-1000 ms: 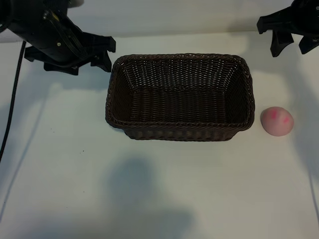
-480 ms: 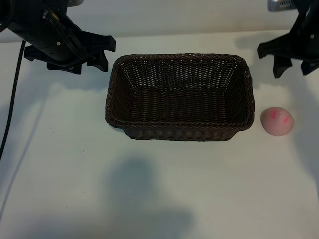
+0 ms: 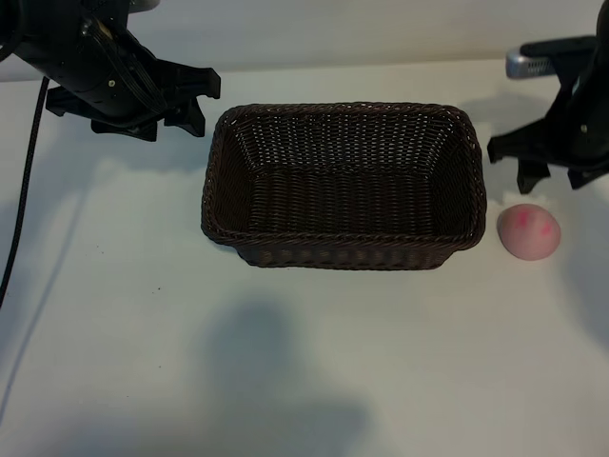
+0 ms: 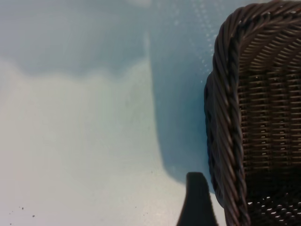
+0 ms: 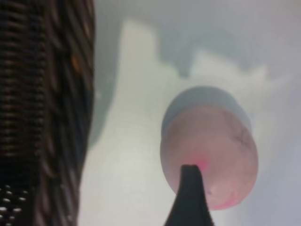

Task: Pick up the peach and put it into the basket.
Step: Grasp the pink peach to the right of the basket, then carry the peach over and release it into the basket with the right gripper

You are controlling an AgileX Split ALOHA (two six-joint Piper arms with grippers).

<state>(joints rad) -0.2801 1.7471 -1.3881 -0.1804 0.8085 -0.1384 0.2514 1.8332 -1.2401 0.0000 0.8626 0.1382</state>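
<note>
Beside basket [image 3: 344, 243] rim, peach [image 3: 529, 231] w/ open table [image 3: 400, 362] around.

No readable text, labels, brands, numbers or signs in any view.

One peach [image 3: 528, 231], one wicker basket [image 3: 343, 249], two pincers: left [image 3: 195, 103], right [image 3: 555, 167].

Bright, even light falls on the white counter [image 3: 114, 314], with soft grey shadows near its front edge. The right wrist view is blurred; the peach [image 5: 209, 155] looks smeared.
</note>
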